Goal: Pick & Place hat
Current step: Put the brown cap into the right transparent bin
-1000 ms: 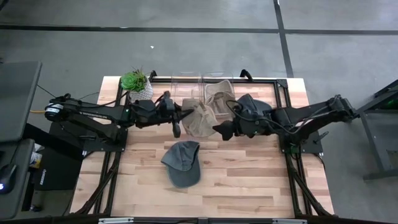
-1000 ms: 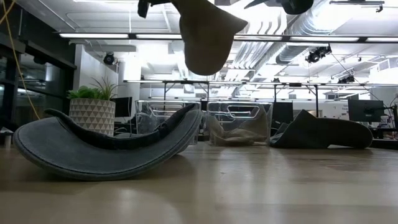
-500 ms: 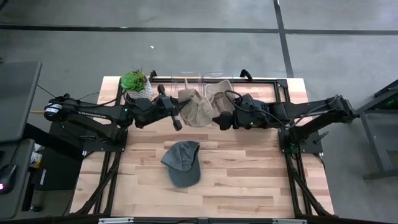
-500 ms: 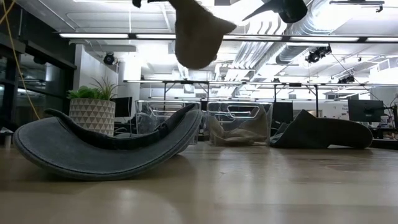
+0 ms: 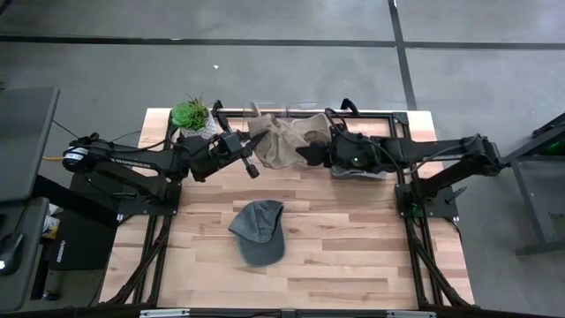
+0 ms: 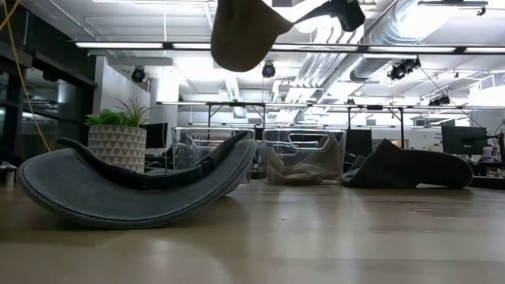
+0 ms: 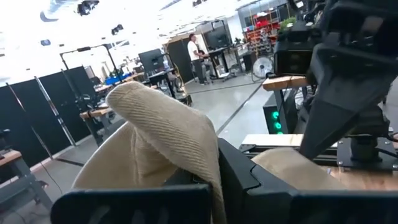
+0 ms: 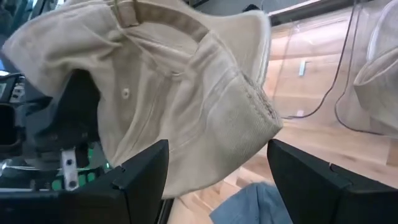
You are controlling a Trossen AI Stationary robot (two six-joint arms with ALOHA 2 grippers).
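the left tool (image 5: 251,152) is clamped on the tan hat (image 5: 272,146), held high over the clear bins (image 6: 304,154) at the counter's (image 5: 353,256) far edge; one bin holds another tan hat (image 6: 296,168). the right tool (image 5: 305,155) hangs spread beside it. a grey cap (image 5: 259,231) lies mid-counter.

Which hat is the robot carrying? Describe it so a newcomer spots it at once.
Start at the potted plant on the table's far left corner, then follow the far edge toward the clear bins. The tan hat hangs in the air there, pinched by the left end effector. Unlike the grey cap lying mid-table, it is beige and off the wood.
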